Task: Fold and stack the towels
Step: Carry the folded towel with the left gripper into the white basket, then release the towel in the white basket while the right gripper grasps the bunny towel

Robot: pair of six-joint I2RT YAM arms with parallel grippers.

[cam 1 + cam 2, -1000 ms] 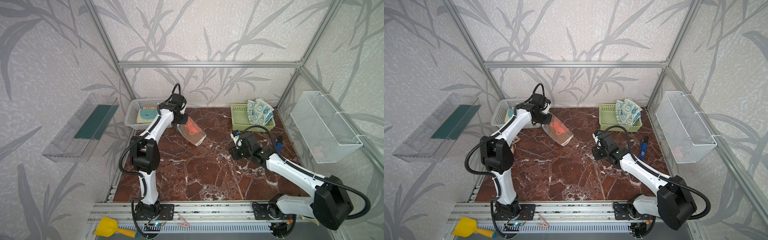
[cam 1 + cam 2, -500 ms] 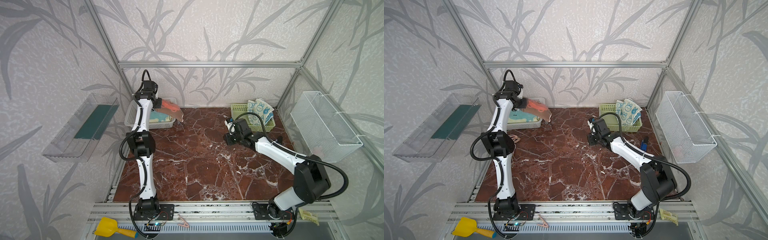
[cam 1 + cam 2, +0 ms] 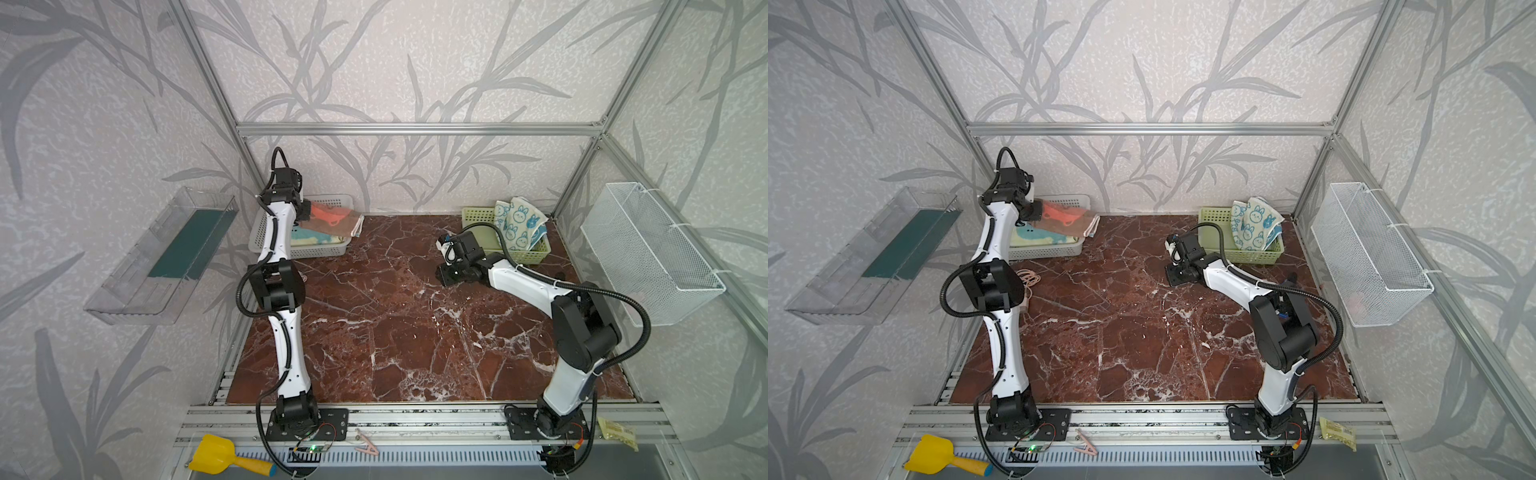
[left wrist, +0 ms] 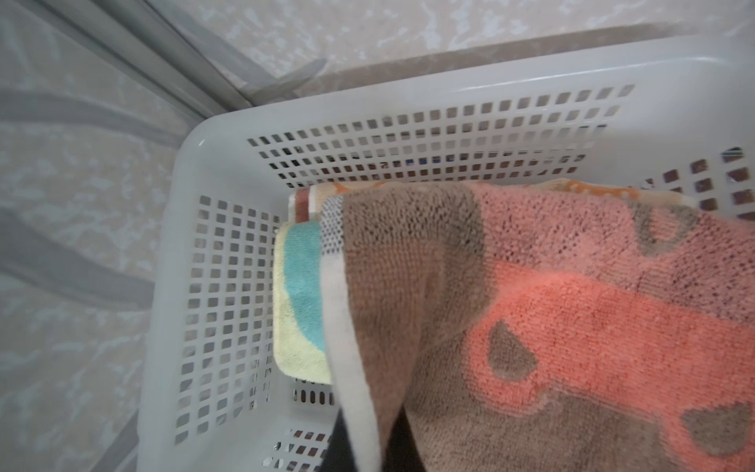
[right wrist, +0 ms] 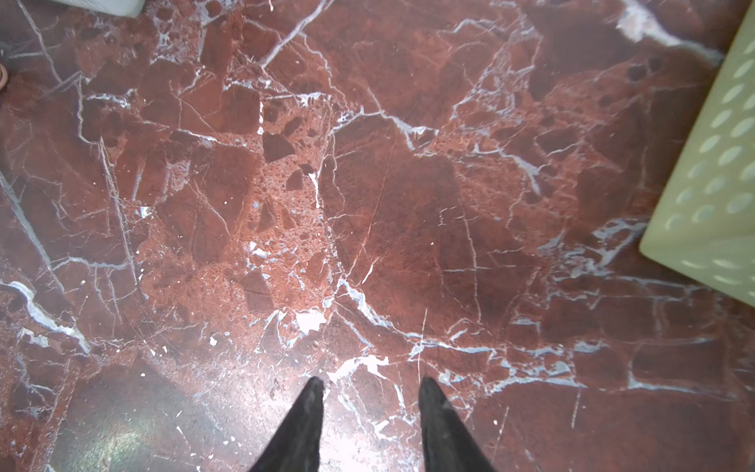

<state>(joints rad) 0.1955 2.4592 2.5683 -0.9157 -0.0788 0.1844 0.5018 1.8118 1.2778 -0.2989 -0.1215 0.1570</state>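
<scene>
The left gripper (image 3: 306, 209) is clamped shut on 1 short end of the folded brown towel (image 3: 332, 218), holding it in the air above the white basket (image 3: 320, 250) at the tabletop's far-left corner. Its fingertips are buried in the cloth.

The towel's long axis runs from the gripper along the far edge toward the tabletop's middle. In both top views its free end appears to reach the basket's inner side wall or just past it.

Directly below, in the left wrist view, the teal towel (image 4: 302, 286) lies flat on top of the stack, with an orange towel (image 4: 580, 187) edge showing beneath it.

Placing the brown towel likely depends on pulling it back toward the left edge, so that its whole length sits over the stack before it is lowered and let go.

The right gripper (image 5: 369, 386) hangs empty over bare tabletop with its jaws partly apart. It is just beside the green basket (image 3: 478, 217) at the far-right corner, where the white bunny towel (image 3: 519, 224) stands unfolded. The right arm is the nearer 1 for that towel.
</scene>
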